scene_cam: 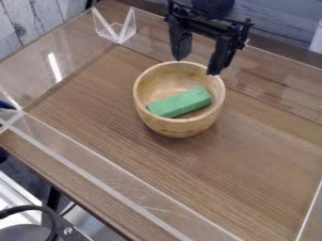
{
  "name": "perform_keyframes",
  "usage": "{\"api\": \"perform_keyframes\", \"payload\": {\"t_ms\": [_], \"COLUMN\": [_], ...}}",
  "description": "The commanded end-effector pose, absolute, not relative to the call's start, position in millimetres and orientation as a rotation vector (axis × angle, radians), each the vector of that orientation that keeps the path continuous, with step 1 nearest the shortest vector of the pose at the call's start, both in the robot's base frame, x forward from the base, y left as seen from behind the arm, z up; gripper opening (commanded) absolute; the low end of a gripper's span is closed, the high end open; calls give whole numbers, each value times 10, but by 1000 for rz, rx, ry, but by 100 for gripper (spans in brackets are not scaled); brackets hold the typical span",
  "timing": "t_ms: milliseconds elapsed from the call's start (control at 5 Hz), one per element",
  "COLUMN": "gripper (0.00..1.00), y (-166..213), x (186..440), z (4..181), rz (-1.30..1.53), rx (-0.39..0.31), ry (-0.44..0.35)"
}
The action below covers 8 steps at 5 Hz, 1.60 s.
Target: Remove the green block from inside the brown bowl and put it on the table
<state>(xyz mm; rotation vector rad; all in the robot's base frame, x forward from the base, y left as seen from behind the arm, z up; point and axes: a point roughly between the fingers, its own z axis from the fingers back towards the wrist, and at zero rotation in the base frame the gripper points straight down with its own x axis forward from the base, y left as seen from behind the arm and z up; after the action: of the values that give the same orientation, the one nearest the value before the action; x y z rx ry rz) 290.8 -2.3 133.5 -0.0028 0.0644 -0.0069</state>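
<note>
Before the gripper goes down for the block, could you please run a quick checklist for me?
1. Gripper open: ok, fingers stand apart.
2. Green block in the bowl: ok, lying flat on the bottom.
3. Block uncovered: ok, nothing lies on it.
4. Gripper over the block: not ok, it hangs above the bowl's far rim.
5. Free table for set-down: ok, bare wood all round the bowl.
6. Fingers fit inside the bowl: cannot tell.

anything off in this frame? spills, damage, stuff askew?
Nothing stands out. The green block lies flat inside the brown bowl, which sits upright on the table. The gripper hangs open above the bowl's far rim. No spill or visible damage.
</note>
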Motion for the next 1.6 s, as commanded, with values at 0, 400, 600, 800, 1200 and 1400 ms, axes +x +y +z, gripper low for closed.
{"api": "perform_keyframes", "payload": {"t_ms": [0, 400, 600, 800, 1200, 1400], "gripper": [100, 100, 100, 100, 100, 100], "y": [37, 154, 241, 297, 333, 341], "x": [2880, 2776, 2742, 2761, 2815, 2840], "z": [1229, 909, 787, 656, 475, 407], "rz": [-15, -59, -94, -110, -127, -135], "rx": [11, 28, 29, 25, 14, 8], "ry": [87, 126, 138, 144, 144, 139]}}
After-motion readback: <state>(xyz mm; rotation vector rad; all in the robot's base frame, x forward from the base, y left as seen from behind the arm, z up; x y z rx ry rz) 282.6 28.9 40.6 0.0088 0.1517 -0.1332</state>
